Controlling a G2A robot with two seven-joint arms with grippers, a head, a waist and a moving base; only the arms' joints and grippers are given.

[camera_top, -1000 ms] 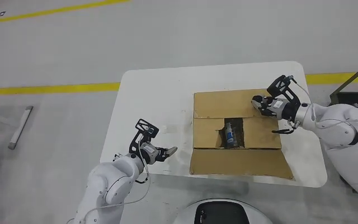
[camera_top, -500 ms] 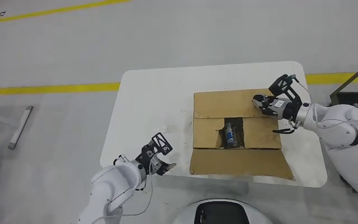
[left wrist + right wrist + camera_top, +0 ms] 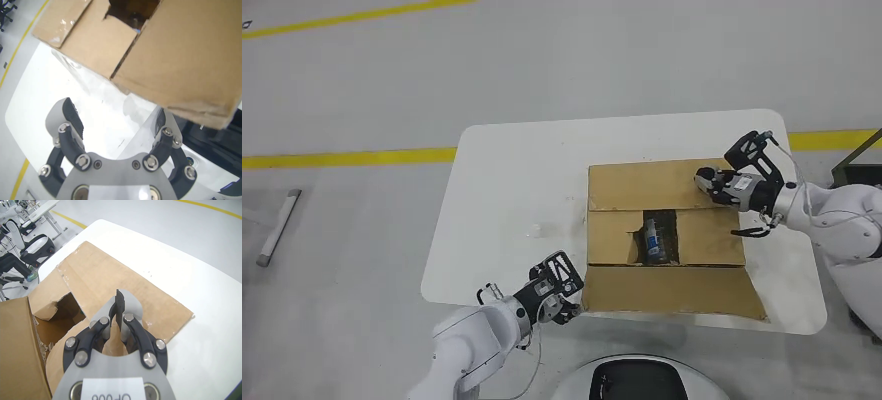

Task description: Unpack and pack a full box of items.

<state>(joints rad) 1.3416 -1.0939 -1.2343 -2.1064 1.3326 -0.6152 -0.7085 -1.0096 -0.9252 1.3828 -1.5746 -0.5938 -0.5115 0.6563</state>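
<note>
Left tool (image 3: 115,113) apart at box (image 3: 622,238) corner (likely to lift near flap (image 3: 672,292)) | right tool (image 3: 117,303) together over far flap (image 3: 642,185), perhaps steadying.

Bright, even light — faint soft shadow beneath the box (image 3: 170,66); white table (image 3: 47,91) glares.

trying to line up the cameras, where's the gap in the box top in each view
Top view: the gap sits mid-top of the box, between its flaps.
Left wrist view: the gap lies past the near flaps, dark inside.
Right wrist view: the gap is beside a torn flap edge.
Shared landmark: the white table under the box.
</note>
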